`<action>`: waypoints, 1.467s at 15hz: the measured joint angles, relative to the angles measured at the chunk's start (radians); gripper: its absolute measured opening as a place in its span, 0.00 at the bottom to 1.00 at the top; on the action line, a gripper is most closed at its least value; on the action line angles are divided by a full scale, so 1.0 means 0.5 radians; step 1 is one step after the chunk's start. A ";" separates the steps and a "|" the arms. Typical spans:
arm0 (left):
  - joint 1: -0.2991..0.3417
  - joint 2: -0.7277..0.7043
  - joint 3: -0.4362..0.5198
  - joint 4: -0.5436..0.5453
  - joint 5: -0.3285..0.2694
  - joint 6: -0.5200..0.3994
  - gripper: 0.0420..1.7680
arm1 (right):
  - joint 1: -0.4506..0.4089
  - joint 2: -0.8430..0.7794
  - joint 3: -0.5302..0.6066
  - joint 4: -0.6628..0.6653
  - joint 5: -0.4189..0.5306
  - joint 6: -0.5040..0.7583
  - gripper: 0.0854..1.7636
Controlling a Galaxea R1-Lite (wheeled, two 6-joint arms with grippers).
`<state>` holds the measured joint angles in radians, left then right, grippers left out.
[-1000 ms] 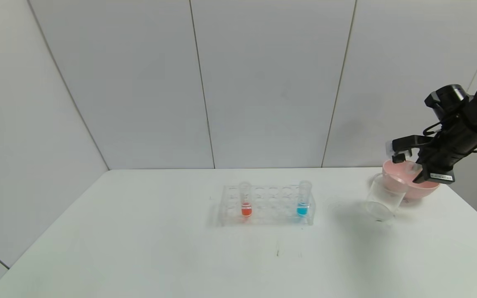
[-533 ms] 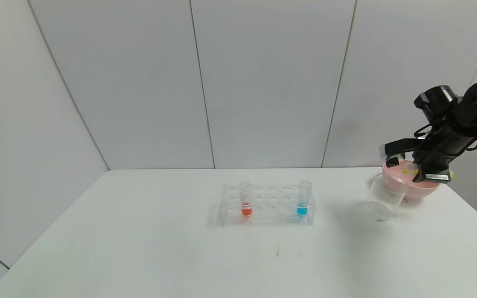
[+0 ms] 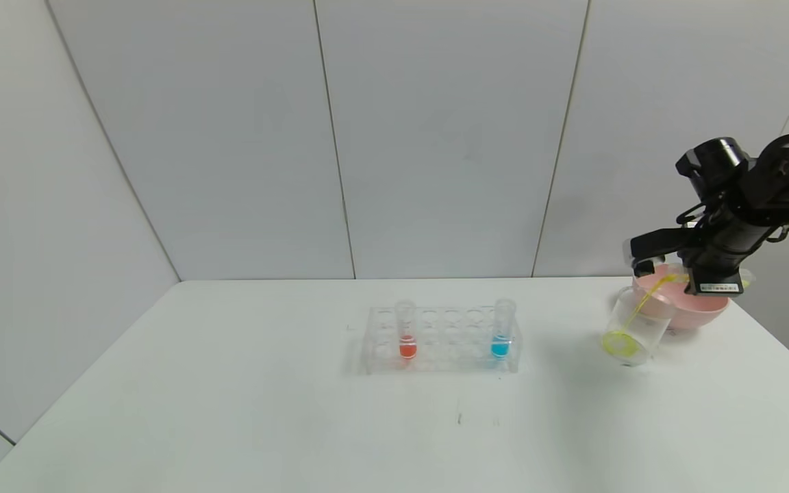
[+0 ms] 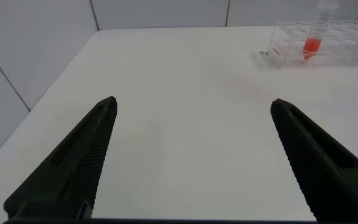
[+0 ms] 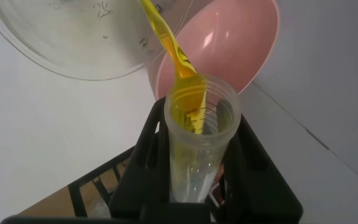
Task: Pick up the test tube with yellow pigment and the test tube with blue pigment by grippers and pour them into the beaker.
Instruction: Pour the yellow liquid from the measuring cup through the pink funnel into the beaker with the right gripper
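Note:
My right gripper [image 3: 672, 272] is shut on the test tube with yellow pigment [image 5: 194, 155], tipped mouth-down above the beaker [image 3: 631, 329]. A thin yellow stream [image 3: 644, 305] runs from the tube's mouth into the beaker, and yellow liquid pools at its bottom. The test tube with blue pigment [image 3: 502, 330] stands upright at the right end of the clear rack [image 3: 442, 340]. My left gripper [image 4: 192, 101] hangs open over bare table, left of the rack, with nothing between its fingers.
A tube with orange-red liquid [image 3: 406, 333] stands near the rack's left end. A pink bowl [image 3: 699, 311] sits right behind the beaker, under my right wrist. The table's right edge runs close past the bowl.
My right gripper has shifted slightly left and tipped the tube further. Yellow liquid now streams into the beaker, which held none before. The rack tubes have not moved.

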<state>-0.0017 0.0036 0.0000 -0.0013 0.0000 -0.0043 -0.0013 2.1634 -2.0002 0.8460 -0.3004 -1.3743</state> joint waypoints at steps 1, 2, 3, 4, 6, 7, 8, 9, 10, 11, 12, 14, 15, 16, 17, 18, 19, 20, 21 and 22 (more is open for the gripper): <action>0.000 0.000 0.000 0.000 0.000 0.000 1.00 | 0.006 0.000 0.000 -0.002 -0.003 -0.004 0.28; 0.000 0.000 0.000 0.000 0.000 0.001 1.00 | 0.009 0.000 0.000 -0.002 -0.013 -0.006 0.28; 0.000 0.000 0.000 0.000 0.000 0.000 1.00 | 0.017 0.000 0.000 -0.002 -0.055 -0.009 0.28; 0.000 0.000 0.000 0.000 -0.001 0.000 1.00 | 0.026 0.000 0.000 -0.002 -0.101 -0.014 0.28; 0.000 0.000 0.000 0.000 0.000 0.000 1.00 | 0.041 0.000 0.000 0.000 -0.142 -0.017 0.28; 0.000 0.000 0.000 0.000 0.000 0.000 1.00 | 0.045 -0.001 0.000 -0.001 -0.168 -0.029 0.28; 0.000 0.000 0.000 0.000 0.000 0.000 1.00 | 0.049 -0.001 0.000 -0.002 -0.188 -0.037 0.28; 0.000 0.000 0.000 0.000 0.000 0.001 1.00 | 0.054 -0.005 0.000 0.004 -0.213 -0.047 0.28; 0.000 0.000 0.000 0.000 0.000 0.001 1.00 | 0.057 -0.009 0.000 0.008 -0.249 -0.065 0.28; 0.000 0.000 0.000 0.000 0.000 0.000 1.00 | 0.062 -0.012 0.000 0.002 -0.280 -0.077 0.28; 0.000 0.000 0.000 0.000 0.000 0.001 1.00 | 0.067 -0.016 0.000 -0.001 -0.289 -0.083 0.28; 0.000 0.000 0.000 0.000 0.000 0.001 1.00 | 0.080 -0.022 0.000 -0.004 -0.299 -0.088 0.28; 0.000 0.000 0.000 0.000 0.000 0.000 1.00 | 0.086 -0.024 0.000 -0.005 -0.334 -0.092 0.28; 0.000 0.000 0.000 0.000 0.000 0.000 1.00 | 0.094 -0.024 0.000 -0.006 -0.388 -0.107 0.28; 0.000 0.000 0.000 0.000 0.000 0.000 1.00 | 0.100 -0.024 0.000 -0.014 -0.408 -0.115 0.28; 0.000 0.000 0.000 0.000 0.000 0.001 1.00 | 0.103 -0.023 0.000 -0.026 -0.411 -0.118 0.28; 0.000 0.000 0.000 0.000 0.000 0.000 1.00 | 0.105 -0.023 0.000 -0.030 -0.405 -0.117 0.28; 0.000 0.000 0.000 0.000 0.000 0.000 1.00 | 0.106 -0.024 0.000 -0.040 -0.394 -0.117 0.28; 0.000 0.000 0.000 0.000 0.000 0.001 1.00 | 0.106 -0.027 0.000 -0.045 -0.349 -0.116 0.28; 0.000 0.000 0.000 0.000 0.000 0.000 1.00 | 0.097 -0.033 0.000 -0.051 -0.257 -0.113 0.28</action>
<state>-0.0017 0.0036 0.0000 -0.0013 0.0000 -0.0043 0.0470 2.1470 -2.0002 0.8206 -0.4289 -1.4306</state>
